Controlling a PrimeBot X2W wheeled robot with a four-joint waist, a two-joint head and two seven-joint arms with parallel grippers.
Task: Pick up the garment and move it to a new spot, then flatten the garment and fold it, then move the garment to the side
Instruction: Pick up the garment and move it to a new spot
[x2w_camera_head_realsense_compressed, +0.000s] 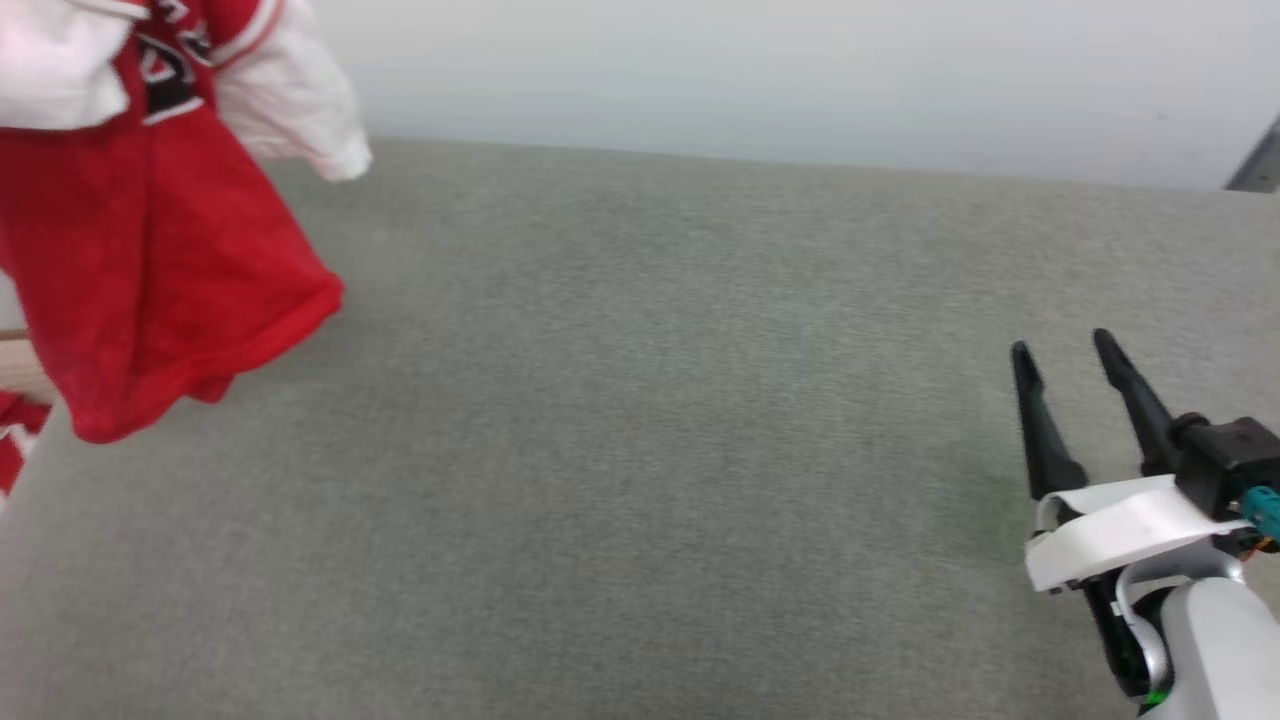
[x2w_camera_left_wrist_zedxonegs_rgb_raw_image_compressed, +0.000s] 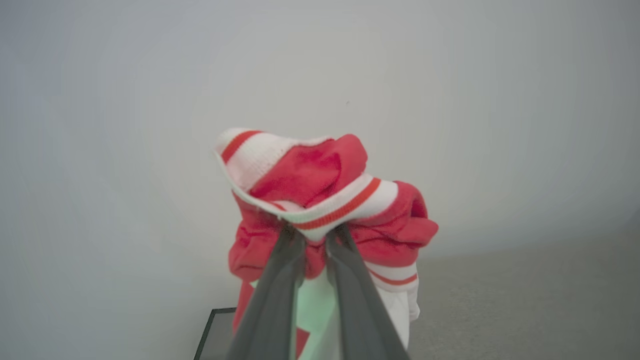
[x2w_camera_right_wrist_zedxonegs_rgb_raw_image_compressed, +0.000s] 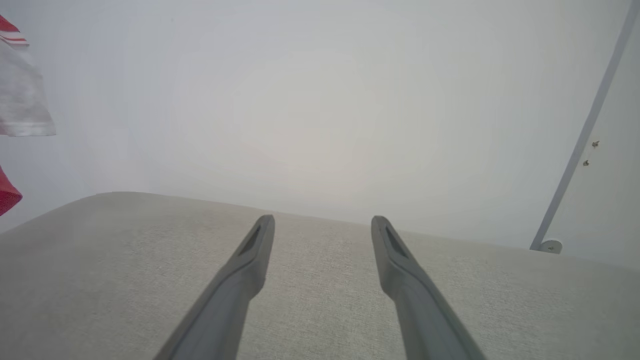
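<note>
The garment (x2w_camera_head_realsense_compressed: 150, 270), a red jersey shirt with white sleeve ends and striped trim, hangs in the air at the upper left of the head view, its lower hem above the left edge of the grey surface. In the left wrist view my left gripper (x2w_camera_left_wrist_zedxonegs_rgb_raw_image_compressed: 315, 235) is shut on the garment (x2w_camera_left_wrist_zedxonegs_rgb_raw_image_compressed: 320, 195), pinching a bunched striped trim band. A white sleeve end and red cloth of the garment (x2w_camera_right_wrist_zedxonegs_rgb_raw_image_compressed: 20, 100) show at the left edge of the right wrist view. My right gripper (x2w_camera_head_realsense_compressed: 1060, 350) stands open over the surface at the lower right, its fingers (x2w_camera_right_wrist_zedxonegs_rgb_raw_image_compressed: 255, 250) holding nothing.
The wide grey fabric-covered surface (x2w_camera_head_realsense_compressed: 640, 450) runs up to a pale wall (x2w_camera_head_realsense_compressed: 800, 70). A red-and-white cloth piece (x2w_camera_head_realsense_compressed: 12, 440) shows at the left edge, beside a strip of wood colour. A dark-framed edge (x2w_camera_left_wrist_zedxonegs_rgb_raw_image_compressed: 210, 330) lies below the hanging shirt. A grey rail (x2w_camera_right_wrist_zedxonegs_rgb_raw_image_compressed: 580, 150) runs down the right wall.
</note>
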